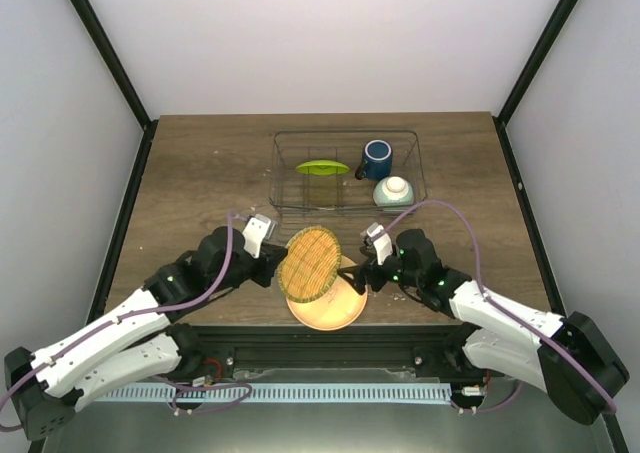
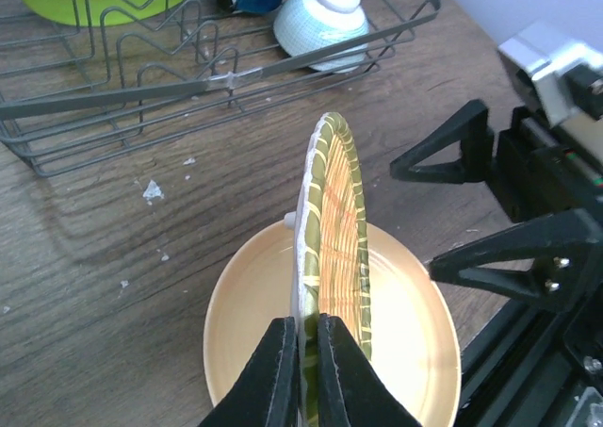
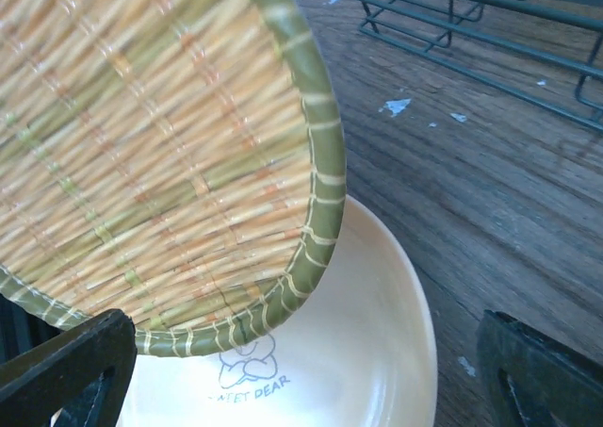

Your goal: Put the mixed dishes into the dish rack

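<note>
Weave of straw and orange with an olive-green rim marked the woven plate (image 1: 311,263), which stood on edge over a plain tan plate (image 1: 335,310) at the table's near side, short of the rack (image 1: 285,209). The left pincer (image 2: 304,335) was clamped on its left rim; the right pincer (image 1: 356,273) gaped apart just right of it.

Before the dish rack (image 1: 300,188), upright plate (image 1: 311,263) stands over flat plate (image 1: 335,311).
</note>
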Robot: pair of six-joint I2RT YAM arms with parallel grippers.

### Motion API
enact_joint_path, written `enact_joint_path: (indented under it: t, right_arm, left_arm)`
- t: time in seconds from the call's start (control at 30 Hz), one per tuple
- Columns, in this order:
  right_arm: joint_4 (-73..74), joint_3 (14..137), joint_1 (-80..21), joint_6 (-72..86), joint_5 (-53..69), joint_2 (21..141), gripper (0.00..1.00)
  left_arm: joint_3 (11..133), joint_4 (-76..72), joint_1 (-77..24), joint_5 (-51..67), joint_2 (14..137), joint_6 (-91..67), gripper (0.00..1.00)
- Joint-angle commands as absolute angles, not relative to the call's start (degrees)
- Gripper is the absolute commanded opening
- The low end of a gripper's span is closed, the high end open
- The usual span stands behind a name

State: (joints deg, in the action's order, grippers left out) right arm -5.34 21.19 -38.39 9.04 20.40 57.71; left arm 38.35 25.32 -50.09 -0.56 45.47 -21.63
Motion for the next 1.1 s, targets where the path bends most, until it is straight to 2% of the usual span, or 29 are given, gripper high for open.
enact_joint_path:
  t: [0.0, 0.27, 0.47, 0.57, 0.63, 0.7, 0.8, 0.93, 0.97, 1.07]
  right_arm:
    - [-17.55, 18.12, -38.36, 7.22, 25.56, 57.09, 1.0]
    - [-34.71, 13.03, -38.32, 8.34, 35.53, 59.12, 1.0]
    - [-43.14, 14.54, -38.32, 11.15, 44.04, 66.29, 0.99]
    - [-45.67, 15.74, -38.35, 12.64, 47.77, 69.69, 0.82]
    - [-45.72, 16.75, -38.32, 13.19, 49.9, 71.02, 0.66]
    - [-44.99, 17.41, -38.32, 13.37, 51.06, 71.37, 0.44]
    - [-43.59, 17.4, -38.32, 12.92, 50.65, 70.23, 0.25]
    - [-38.33, 18.26, -38.32, 11.23, 48.22, 67.81, 0.04]
    - [-36.81, 18.51, -38.32, 10.65, 47.45, 67.14, 0.01]
    - [-32.03, 19.57, -38.32, 8.82, 44.82, 65.86, 0.01]
  left_arm:
    - [39.73, 23.0, -49.92, 2.73, 42.54, -21.53, 0.0]
    - [39.44, 21.39, -49.94, 9.32, 42.36, -20.63, 0.0]
    - [37.54, 17.4, -50.01, 13.28, 41.95, -20.44, 0.0]
    - [36.75, 15.75, -50.01, 14.14, 41.51, -20.07, 0.0]
    - [36.59, 15.64, -50.01, 14.06, 41.36, -19.58, 0.0]
    - [36.57, 15.91, -50.01, 13.81, 41.33, -19.16, 0.0]
    - [36.49, 16.44, -50.02, 13.3, 41.48, -18.78, 0.0]
    - [36.1, 16.78, -50.01, 12.23, 41.56, -18.85, 0.0]
    - [36.03, 16.73, -50.01, 11.95, 41.57, -18.96, 0.03]
    - [35.76, 17.17, -50.06, 10.88, 41.72, -18.95, 0.22]
